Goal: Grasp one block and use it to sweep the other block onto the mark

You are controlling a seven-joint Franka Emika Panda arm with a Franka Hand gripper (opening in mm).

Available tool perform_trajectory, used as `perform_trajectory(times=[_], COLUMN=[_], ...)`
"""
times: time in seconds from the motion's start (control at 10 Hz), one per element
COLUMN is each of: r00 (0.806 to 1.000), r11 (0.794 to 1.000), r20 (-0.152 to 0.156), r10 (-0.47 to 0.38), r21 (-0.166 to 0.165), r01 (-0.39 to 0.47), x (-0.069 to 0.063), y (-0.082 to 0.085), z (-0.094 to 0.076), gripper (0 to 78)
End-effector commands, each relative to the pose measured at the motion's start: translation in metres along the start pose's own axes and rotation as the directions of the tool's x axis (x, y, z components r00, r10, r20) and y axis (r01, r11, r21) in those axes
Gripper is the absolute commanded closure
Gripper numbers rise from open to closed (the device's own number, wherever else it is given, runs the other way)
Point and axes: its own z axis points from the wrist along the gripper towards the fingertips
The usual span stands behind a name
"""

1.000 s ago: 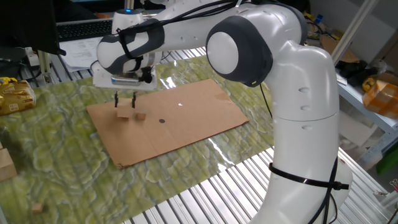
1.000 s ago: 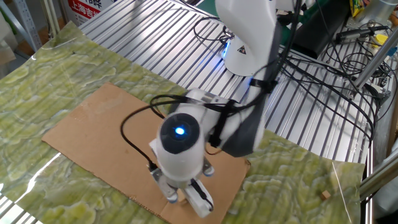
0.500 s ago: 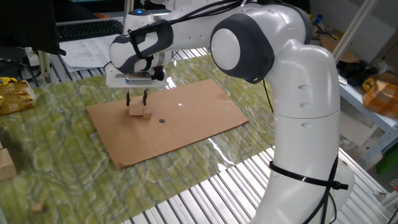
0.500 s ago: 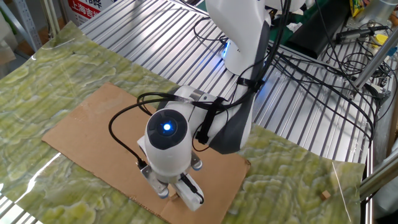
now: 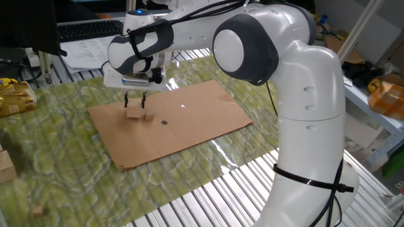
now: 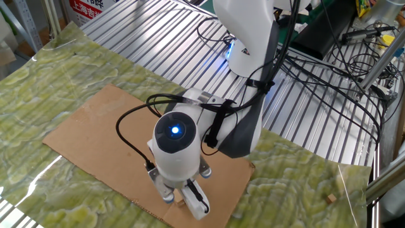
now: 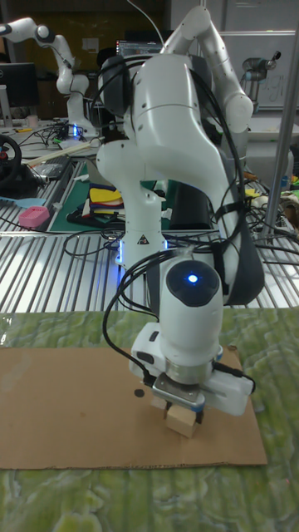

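Note:
My gripper (image 5: 135,101) is shut on the top of the larger tan block (image 5: 133,114), which rests on the brown cardboard (image 5: 189,113). Right beside it stands the smaller block (image 5: 148,116), close to or touching it. The mark (image 5: 164,122), a small dark dot, lies a short way right of the smaller block. From the tall fixed view, the larger block (image 7: 183,420) shows under the gripper (image 7: 178,401), the smaller block (image 7: 158,402) peeks out beside it, and the mark (image 7: 138,392) is just left. In the other fixed view the wrist hides both blocks.
The cardboard lies on a green patterned mat (image 5: 63,157) over a slatted metal table. A loose wood piece (image 5: 39,210) sits at the mat's front left, and a yellow package (image 5: 16,98) at the far left. Cables (image 6: 329,69) crowd the robot's base.
The gripper carried the larger block right, pushing the smaller block toward the mark. It then drew back slightly left with the larger block.

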Motion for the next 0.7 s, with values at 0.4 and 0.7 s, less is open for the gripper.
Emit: perform_trajectory(times=[0.4,0.7], r00=[0.965,0.953], r11=[0.965,0.952], r20=[-0.027,-0.017], r10=[0.26,0.304], r21=[-0.042,-0.041], r01=[-0.261,-0.304], x=[-0.002,-0.007], y=[-0.03,-0.05], z=[-0.021,-0.017], gripper=[76.3,76.3])
